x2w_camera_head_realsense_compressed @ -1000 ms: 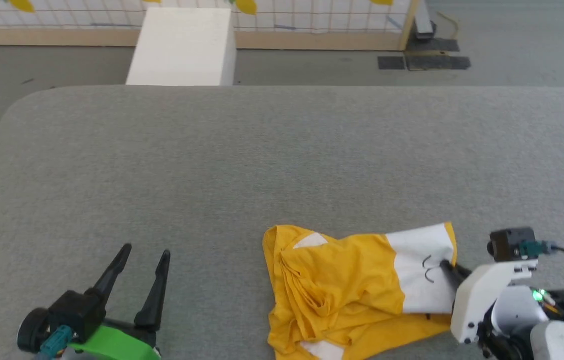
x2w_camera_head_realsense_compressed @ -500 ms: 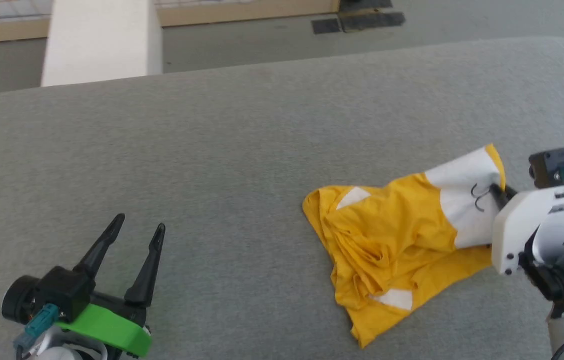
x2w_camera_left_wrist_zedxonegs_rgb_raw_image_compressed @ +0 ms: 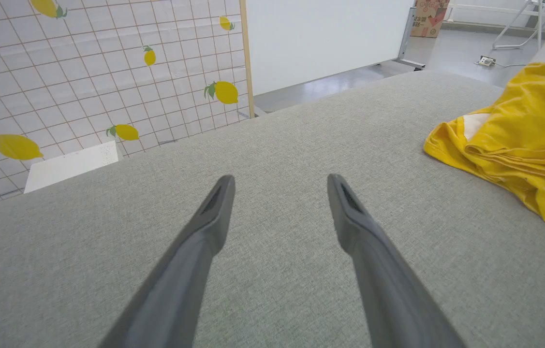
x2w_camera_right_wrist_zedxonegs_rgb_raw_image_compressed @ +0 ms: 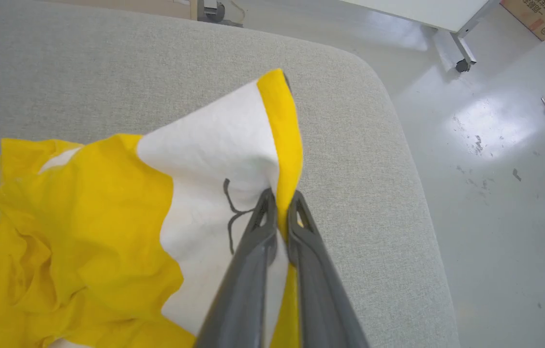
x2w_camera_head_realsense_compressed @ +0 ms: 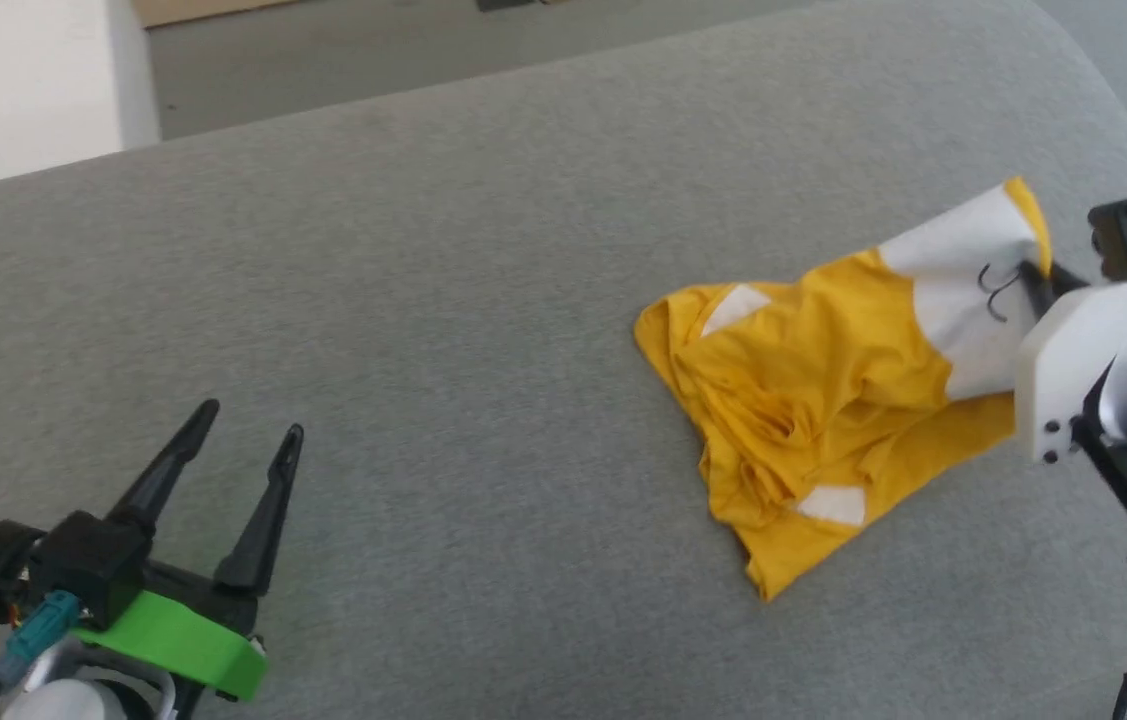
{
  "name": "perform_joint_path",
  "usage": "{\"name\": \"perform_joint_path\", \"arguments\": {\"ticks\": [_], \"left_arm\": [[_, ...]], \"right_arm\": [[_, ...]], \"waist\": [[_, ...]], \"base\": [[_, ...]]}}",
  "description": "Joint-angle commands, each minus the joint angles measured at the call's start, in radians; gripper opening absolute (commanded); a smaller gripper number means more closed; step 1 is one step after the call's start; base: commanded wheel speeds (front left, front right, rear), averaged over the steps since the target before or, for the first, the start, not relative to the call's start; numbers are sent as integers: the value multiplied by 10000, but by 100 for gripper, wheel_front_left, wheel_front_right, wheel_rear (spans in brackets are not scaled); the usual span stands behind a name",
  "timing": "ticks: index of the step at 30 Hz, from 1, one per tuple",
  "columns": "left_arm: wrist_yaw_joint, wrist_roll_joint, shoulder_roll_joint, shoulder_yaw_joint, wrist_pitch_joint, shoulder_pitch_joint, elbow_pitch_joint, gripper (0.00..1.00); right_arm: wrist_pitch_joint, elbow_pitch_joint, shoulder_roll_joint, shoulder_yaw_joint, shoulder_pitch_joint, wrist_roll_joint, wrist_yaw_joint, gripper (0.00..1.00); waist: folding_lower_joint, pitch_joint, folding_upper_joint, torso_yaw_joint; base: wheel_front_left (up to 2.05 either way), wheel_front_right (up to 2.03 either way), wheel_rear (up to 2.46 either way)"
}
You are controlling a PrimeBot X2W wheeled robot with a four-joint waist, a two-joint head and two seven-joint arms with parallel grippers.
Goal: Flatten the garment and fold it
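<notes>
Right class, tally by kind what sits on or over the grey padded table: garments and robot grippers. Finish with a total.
Garments: 1, the bright yellow cotton T-shirt with white patches
Dark two-fingered grippers: 2, the left gripper open, the right gripper shut on the T-shirt's edge
Total: 3

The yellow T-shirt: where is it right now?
In the head view the garment lies crumpled at the right of the grey surface, one white patch pinched by the right gripper.
</notes>
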Motion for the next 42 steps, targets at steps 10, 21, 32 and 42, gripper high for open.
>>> {"name": "perform_joint_path", "arguments": {"ticks": [10, 21, 32, 42], "left_arm": [[20, 96, 855, 487, 331, -266, -949, 100], [7, 25, 1756, 1221, 582, -350, -2064, 100], [-59, -13, 2627, 1906, 896, -506, -2898, 100], [-62, -48, 2755, 1914, 936, -564, -3021, 100]], "right_arm": [[-373, -14, -484, -39, -1152, -603, -17, 0], [-1008, 172, -790, -1255, -1749, -1672, -17, 0], [-1767, 631, -859, -2701, -2189, -2745, -17, 0], [-2160, 1005, -617, -3228, -2348, -3726, -17, 31]], "waist": [[-1, 1331, -1, -1020], [-1, 2696, -1, -977], [-1, 3992, -1, -714], [-1, 4189, -1, -508]], "base": [[0, 0, 0], [0, 0, 0], [0, 0, 0], [0, 0, 0]]}}
